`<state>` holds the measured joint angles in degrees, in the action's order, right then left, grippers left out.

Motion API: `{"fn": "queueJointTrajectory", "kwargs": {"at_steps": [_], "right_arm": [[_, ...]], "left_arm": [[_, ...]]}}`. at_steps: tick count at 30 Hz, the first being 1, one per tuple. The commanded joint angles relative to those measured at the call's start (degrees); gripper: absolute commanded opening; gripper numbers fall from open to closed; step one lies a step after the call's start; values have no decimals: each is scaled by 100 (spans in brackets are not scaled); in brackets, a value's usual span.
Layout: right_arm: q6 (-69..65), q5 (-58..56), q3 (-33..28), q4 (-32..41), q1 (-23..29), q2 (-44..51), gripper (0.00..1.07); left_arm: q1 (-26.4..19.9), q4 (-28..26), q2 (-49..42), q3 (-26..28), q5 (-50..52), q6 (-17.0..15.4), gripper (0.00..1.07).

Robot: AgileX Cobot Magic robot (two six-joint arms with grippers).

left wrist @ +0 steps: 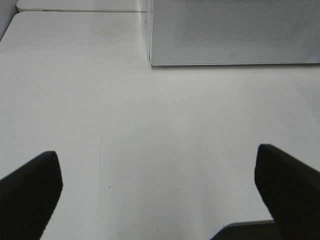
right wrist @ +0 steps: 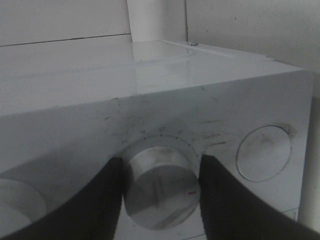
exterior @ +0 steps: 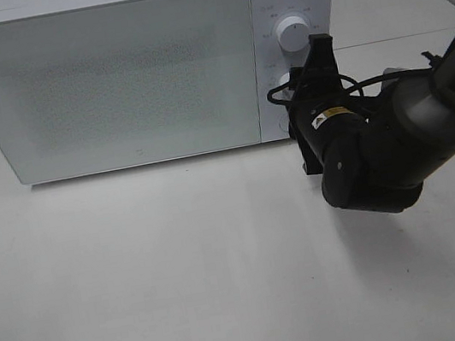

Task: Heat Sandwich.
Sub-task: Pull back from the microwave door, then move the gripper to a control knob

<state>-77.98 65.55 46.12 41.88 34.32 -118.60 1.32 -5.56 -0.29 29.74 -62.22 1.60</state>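
The sandwich is out of view. A white microwave (exterior: 109, 77) stands at the back of the table with its door closed. My right gripper (exterior: 300, 83) reaches its control panel and is shut on the lower dial (right wrist: 161, 187), one black finger (right wrist: 100, 200) pressed against each side of it. The upper dial (exterior: 291, 33) is free. In the left wrist view my left gripper (left wrist: 157, 165) hangs open over bare white tabletop, nothing between its fingers, with the microwave's front corner (left wrist: 230, 30) ahead of it. The left arm does not show in the exterior high view.
The white table (exterior: 183, 273) stretches in front of the microwave. A round button (right wrist: 263, 152) sits on the panel beside the gripped dial. The right arm's black body and cables (exterior: 380, 146) hang over the table's right side.
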Motion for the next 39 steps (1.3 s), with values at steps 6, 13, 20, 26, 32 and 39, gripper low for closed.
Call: {"fn": "queueJointTrajectory", "kwargs": {"at_steps": [6, 13, 20, 26, 32, 39], "right_arm": [[390, 246, 109, -223, -17, 46, 27], [504, 269, 86, -34, -17, 63, 52], [516, 235, 86, -97, -11, 63, 67], [665, 201, -103, -252, 6, 241, 70], [796, 29, -596, -584, 6, 521, 70], [1226, -315, -1060, -785, 6, 940, 70]], "left_arm": [[-17, -46, -126, -23, 74, -17, 98], [-17, -46, -126, -23, 74, -17, 98], [-17, -46, -126, -23, 74, -17, 98], [-17, -46, -126, -23, 74, -17, 98], [-17, -46, -126, -23, 74, -17, 98], [-17, -46, -126, -23, 74, -17, 98]]}}
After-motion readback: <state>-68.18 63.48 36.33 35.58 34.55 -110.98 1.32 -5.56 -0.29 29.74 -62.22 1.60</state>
